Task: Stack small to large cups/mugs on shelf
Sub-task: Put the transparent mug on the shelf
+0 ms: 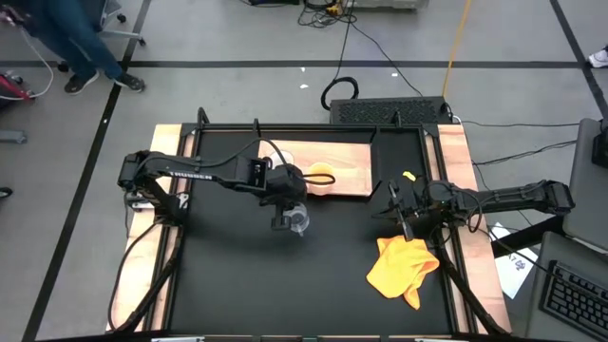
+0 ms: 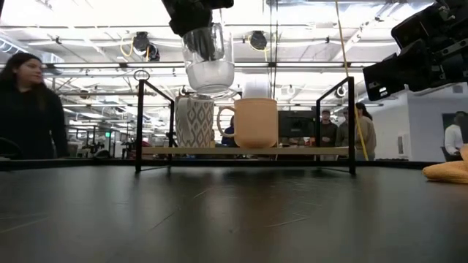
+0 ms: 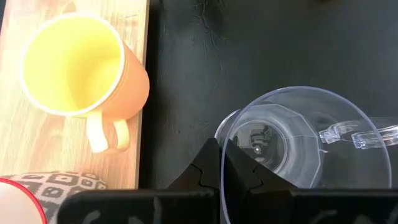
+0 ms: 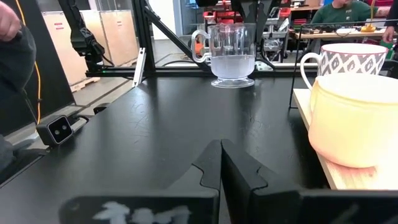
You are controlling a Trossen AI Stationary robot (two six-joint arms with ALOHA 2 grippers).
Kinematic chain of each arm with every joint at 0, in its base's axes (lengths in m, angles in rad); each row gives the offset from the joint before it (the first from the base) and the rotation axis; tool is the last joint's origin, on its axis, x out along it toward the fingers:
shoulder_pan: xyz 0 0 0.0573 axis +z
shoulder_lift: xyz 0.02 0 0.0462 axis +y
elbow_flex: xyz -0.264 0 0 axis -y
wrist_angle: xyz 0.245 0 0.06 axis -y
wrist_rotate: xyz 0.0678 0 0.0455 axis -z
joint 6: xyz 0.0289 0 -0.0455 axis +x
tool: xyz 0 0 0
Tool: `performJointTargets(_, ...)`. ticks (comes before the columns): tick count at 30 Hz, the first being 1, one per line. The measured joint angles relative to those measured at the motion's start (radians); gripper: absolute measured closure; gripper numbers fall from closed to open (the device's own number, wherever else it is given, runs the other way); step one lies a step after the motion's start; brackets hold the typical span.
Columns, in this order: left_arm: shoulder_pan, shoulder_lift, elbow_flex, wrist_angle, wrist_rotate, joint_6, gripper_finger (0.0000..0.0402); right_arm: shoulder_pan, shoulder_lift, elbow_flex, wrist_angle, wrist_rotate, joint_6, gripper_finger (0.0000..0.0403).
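**benchbot:** Fingers first: the left gripper (image 1: 288, 215) is clamped on the rim of the clear glass cup (image 2: 209, 67), one finger inside and one outside by the look of the left wrist view. It holds the cup up off the black tabletop (image 1: 285, 285), just off the front edge of the shelf (image 1: 356, 180). From the low view the cup hangs above the level of the mugs, which makes sense if it has to clear a rim before going down.

**mugwatcher:** And the other two?

**benchbot:** Both on the shelf already. The orange-yellow mug (image 2: 253, 123) stands upright near the shelf's middle, handle toward the left end. The white patterned mug (image 2: 194, 122) stands just beside it, toward the shelf's left end. Probably parked there so the glass one, being smallest, goes in or on top last.

**mugwatcher:** Right arm doing anything?

**benchbot:** Nope. The right gripper (image 1: 399, 215) is closed on nothing, waiting near the tabletop's right edge, beside the yellow cloth (image 1: 404, 268). Staying out of the left arm's way, I'd guess.

**mugwatcher:** Risk?

**benchbot:** Rim pinch on glass looks slippery, so a tilt on the way down seems the thing to watch.
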Motion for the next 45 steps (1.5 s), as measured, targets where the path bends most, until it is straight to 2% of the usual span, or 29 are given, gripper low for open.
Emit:
performJointTargets(20,0.018,0.004,0.014,0.083,0.06,-0.013,0.0401,0.0,0.0,0.0,-0.001,0.0,-0.003,0.0403)
performJointTargets(25,0.02,0.074,0.127,0.04,0.062,0.014,0.0401,0.0,0.0,0.0,-0.008,0.0,-0.004,0.0403)
performJointTargets(39,0.034,0.43,0.619,-0.193,0.097,0.105,0.0401,0.0,0.006,0.0,-0.008,0.0,-0.001,0.0403)
performJointTargets(45,0.049,0.513,0.729,-0.22,0.147,0.133,0.0401,0.0,0.006,0.0,-0.009,0.0,-0.001,0.0403)
